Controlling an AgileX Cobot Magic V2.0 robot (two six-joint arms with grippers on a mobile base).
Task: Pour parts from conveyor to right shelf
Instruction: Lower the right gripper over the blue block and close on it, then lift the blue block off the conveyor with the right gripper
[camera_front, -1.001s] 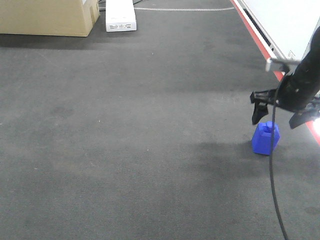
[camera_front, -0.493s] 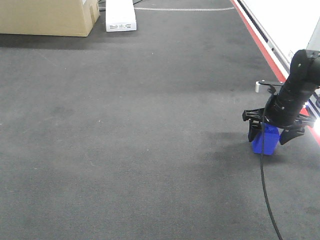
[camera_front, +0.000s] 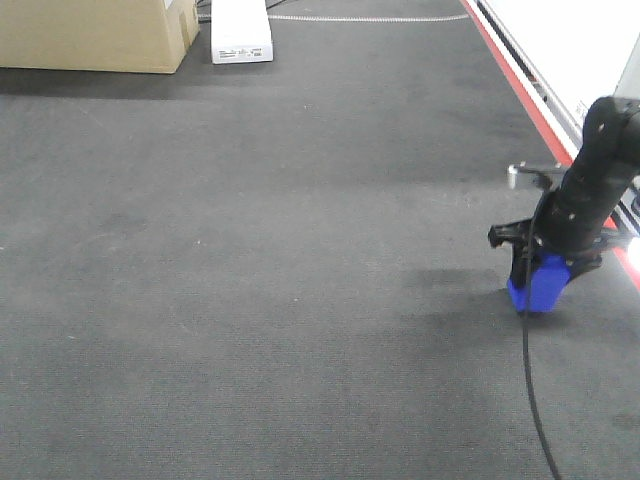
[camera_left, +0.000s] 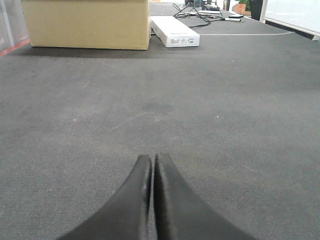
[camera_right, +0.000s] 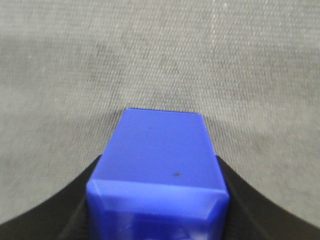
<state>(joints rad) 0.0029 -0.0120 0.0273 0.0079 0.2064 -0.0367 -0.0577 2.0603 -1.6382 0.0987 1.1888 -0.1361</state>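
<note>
Moved since a second ago: right gripper (camera_front: 548, 266), then spread wide and hanging above the small bright-blue plastic block (camera_front: 538, 290), now lowered and drawn in against the block's two sides. Grip state, right: narrow, clamped on the block, with black fingers (camera_right: 65, 212) flanking it in the wrist view. Grip state, left: left gripper (camera_left: 152, 200) pressed together, holding nothing, low over the dark grey woven surface (camera_front: 250, 250). Location of block: near the right edge of that surface, just beside the red stripe (camera_front: 520, 85), well apart from the tan cardboard carton (camera_front: 90, 35) and the flat white rectangular box (camera_front: 240, 30) at the far end. Condition of block: roughly cubic, smooth and glossy with a paler sheen along its near edge (camera_right: 157, 160) — one tiny dark speck on the top face. It sits tilted in the grip; whether its lower corner touches the surface cannot be told. Step in hand, as judged: pick-up, grasp just made, lift not yet evident. Next move calls for a straight lift with the grip kept firm, then a carry toward the right shelf, which appears in no view.
</note>
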